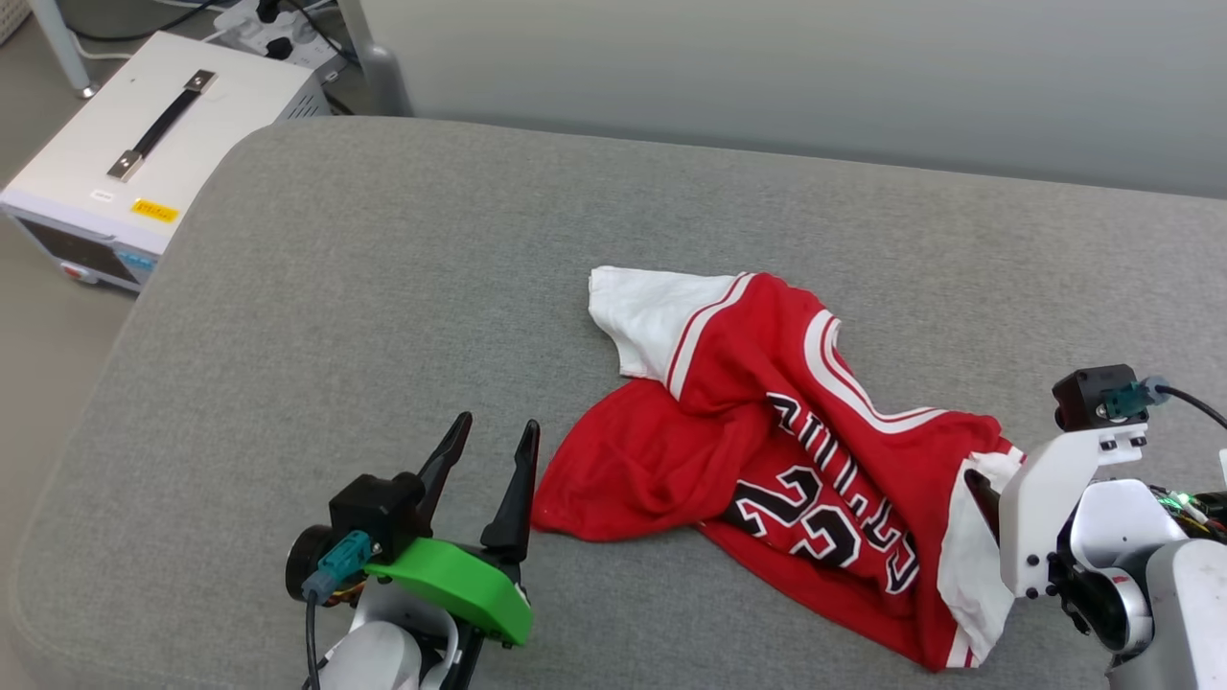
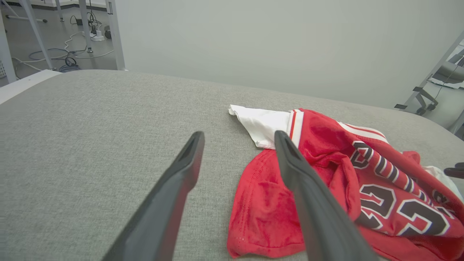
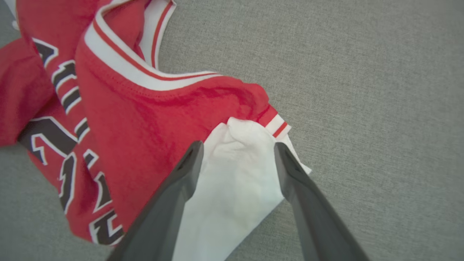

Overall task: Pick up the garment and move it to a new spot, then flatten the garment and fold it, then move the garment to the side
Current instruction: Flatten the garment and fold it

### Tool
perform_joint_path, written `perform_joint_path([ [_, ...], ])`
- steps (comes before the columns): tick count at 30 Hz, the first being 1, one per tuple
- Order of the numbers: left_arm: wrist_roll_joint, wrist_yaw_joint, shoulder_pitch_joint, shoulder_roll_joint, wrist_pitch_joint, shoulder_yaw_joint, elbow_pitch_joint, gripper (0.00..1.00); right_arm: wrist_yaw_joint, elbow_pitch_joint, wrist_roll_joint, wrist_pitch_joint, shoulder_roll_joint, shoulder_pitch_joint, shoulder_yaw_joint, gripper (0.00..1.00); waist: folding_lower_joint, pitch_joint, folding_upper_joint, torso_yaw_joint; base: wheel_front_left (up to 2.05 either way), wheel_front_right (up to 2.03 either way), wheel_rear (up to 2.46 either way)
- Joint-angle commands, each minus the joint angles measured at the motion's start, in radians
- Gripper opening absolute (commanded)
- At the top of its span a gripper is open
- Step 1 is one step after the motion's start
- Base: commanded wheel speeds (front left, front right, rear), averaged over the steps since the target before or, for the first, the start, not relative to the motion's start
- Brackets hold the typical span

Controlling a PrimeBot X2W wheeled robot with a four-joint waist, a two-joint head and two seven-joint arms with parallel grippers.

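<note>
On the grey cushion (image 1: 383, 287), garment (image 1: 767, 431) is lying at 3 o'clock of left gripper (image 1: 498, 422)
That one's gaping empty; right gripper (image 3: 238, 145) is straddling a white sleeve (image 3: 235, 188), unclenched. Long axis is running 11-to-5.

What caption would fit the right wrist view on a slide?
Right gripper open astride one white sleeve of the crumpled red garment on the grey cushion.

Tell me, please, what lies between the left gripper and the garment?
Only a narrow strip of bare cushion, in the head view, separates left gripper and garment.
</note>
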Motion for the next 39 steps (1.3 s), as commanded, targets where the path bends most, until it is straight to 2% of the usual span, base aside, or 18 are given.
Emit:
perform_joint_path([
  [1,0.009,-0.005,-0.021,-0.005,-0.006,0.003,0.002,1.00,-0.001,0.015,-0.008,0.004,0.004,-0.023,-0.008,1.00,0.0000,0.012,0.0000,0.017,0.00,0.00,0.00],
  [12,0.019,-0.015,-0.029,-0.018,-0.006,0.015,0.011,1.00,-0.001,0.133,-0.063,0.002,0.032,-0.066,-0.051,1.00,0.0000,0.044,0.0000,0.047,0.00,0.00,0.00],
  [13,0.020,-0.015,-0.029,-0.019,-0.006,0.017,0.011,1.00,-0.001,0.138,-0.063,-0.002,0.035,-0.067,-0.051,0.63,0.0000,0.045,0.0000,0.047,0.00,0.00,0.00],
  [14,0.021,-0.016,-0.029,-0.020,-0.006,0.018,0.012,1.00,-0.001,0.144,-0.064,-0.007,0.037,-0.068,-0.051,0.10,0.0000,0.046,0.0000,0.046,0.00,0.00,0.00],
  [15,0.022,-0.017,-0.029,-0.021,-0.006,0.019,0.013,1.00,-0.001,0.148,-0.064,-0.012,0.038,-0.068,-0.049,0.00,0.0000,0.047,0.0000,0.045,0.00,0.00,0.00],
  [20,0.027,-0.020,-0.031,-0.026,-0.006,0.024,0.023,1.00,-0.001,0.155,-0.069,-0.063,0.022,-0.075,-0.033,0.00,0.0000,0.039,0.0000,0.040,0.00,0.00,0.00],
  [26,0.030,-0.023,-0.023,-0.030,-0.006,0.031,0.034,1.00,-0.001,0.096,-0.028,-0.131,0.002,-0.095,0.005,0.00,0.0000,0.010,0.0000,0.031,0.00,0.00,0.00],
  [27,0.030,-0.023,-0.021,-0.031,-0.006,0.032,0.035,1.00,-0.001,0.080,-0.014,-0.139,-0.005,-0.098,0.017,0.00,0.0000,0.003,0.0000,0.029,0.00,0.00,0.00],
  [28,0.033,-0.025,-0.005,-0.031,-0.006,0.039,0.040,1.00,-0.001,0.001,0.070,-0.149,-0.021,-0.092,0.015,0.00,0.0000,-0.025,0.0000,0.018,0.00,0.00,0.00],
  [34,0.038,-0.026,0.009,-0.024,-0.006,0.049,0.033,1.00,-0.001,-0.076,0.211,-0.141,-0.049,-0.041,-0.078,0.00,0.0000,-0.032,0.0000,-0.006,0.00,0.00,0.00],
  [39,0.043,-0.027,0.005,-0.016,-0.006,0.050,0.028,1.00,-0.001,-0.061,0.314,-0.172,-0.075,0.016,-0.182,0.00,0.0000,-0.007,0.0000,-0.029,0.00,0.00,0.00],
])
